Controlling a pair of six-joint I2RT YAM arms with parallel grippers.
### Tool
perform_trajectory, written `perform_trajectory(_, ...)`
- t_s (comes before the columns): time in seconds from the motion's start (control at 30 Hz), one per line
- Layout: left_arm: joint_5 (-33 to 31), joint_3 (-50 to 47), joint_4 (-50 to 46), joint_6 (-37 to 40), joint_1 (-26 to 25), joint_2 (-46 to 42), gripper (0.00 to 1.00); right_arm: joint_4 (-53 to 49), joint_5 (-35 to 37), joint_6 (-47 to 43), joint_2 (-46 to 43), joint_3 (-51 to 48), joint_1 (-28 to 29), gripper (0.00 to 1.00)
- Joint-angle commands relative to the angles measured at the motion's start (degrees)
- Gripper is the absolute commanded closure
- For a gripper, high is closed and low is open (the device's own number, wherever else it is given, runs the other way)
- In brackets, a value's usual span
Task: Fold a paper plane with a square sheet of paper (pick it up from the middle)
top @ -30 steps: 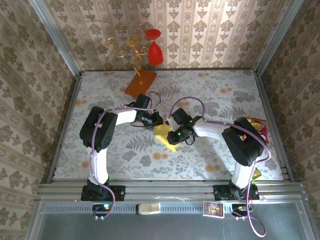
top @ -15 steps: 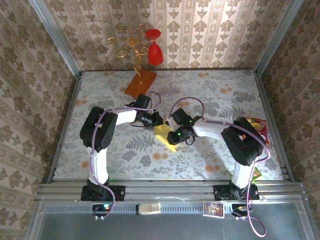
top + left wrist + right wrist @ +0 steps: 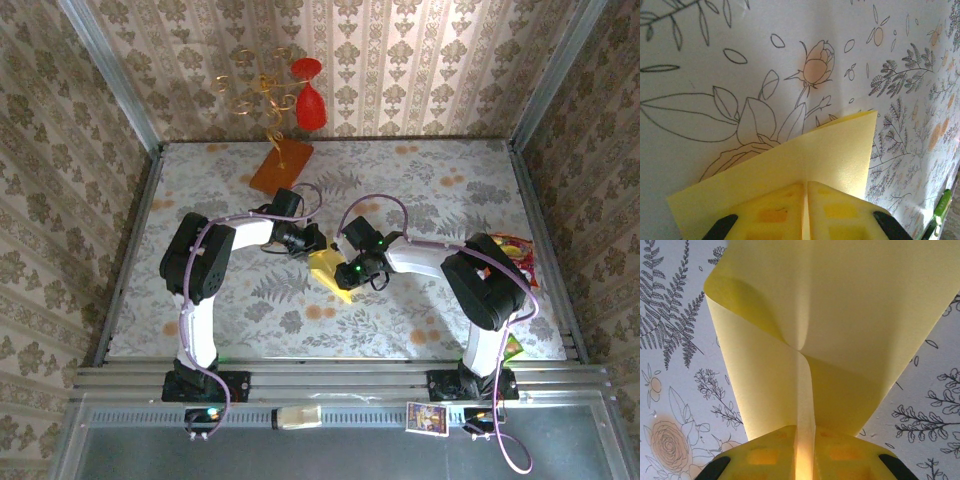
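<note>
The square sheet of paper is pale yellow and folded, held up between both grippers at the middle of the table. My left gripper is shut on its far edge; in the left wrist view the yellow fingers meet on the sheet, which spreads out flat beyond them. My right gripper is slightly open around the near side. In the right wrist view a narrow band of the sheet runs between the fingertips, and the paper curls open into two flaps beyond them.
An orange-brown slab with a gold wire stand and red glasses stands at the back. A colourful packet lies at the right edge. A card rests on the near rail. Patterned walls close in three sides.
</note>
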Motion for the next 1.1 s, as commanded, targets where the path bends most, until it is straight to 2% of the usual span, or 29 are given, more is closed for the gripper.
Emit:
perform_trajectory(0.0, -0.5, 0.4, -3.2, 1.2, -0.5, 1.6, 0.88, -2.1, 1.5, -1.2, 1.8, 0.9, -0.1, 0.82)
perform_trajectory(0.23, -1.8, 0.6, -3.3, 0.1, -0.3, -2.2, 0.86, -3.1, 1.1, -1.6, 3.0, 1.0, -0.1, 0.82)
perform_trajectory(0.37, -4.0, -0.4, -3.2, -1.9, 0.1, -7.2, 0.79, -4.0, 0.8, -1.5, 3.7, 1.4, -0.1, 0.82)
perform_trajectory(0.53, -6.7, -5.0, -1.9, -5.0, 1.0, -12.3, 0.76, -4.7, 0.2, -1.1, 4.8, 2.2, -0.1, 0.81)
perform_trajectory(0.83, -8.0, -14.5, 4.3, -13.1, -1.0, -18.2, 0.79, -5.8, 0.1, -0.6, 5.7, 3.5, -0.1, 0.80)
perform_trajectory(1.07, -10.1, -17.5, 7.7, -19.1, -5.0, -18.8, 0.88, -6.3, 0.3, -0.3, 6.1, 3.9, -0.1, 0.80)
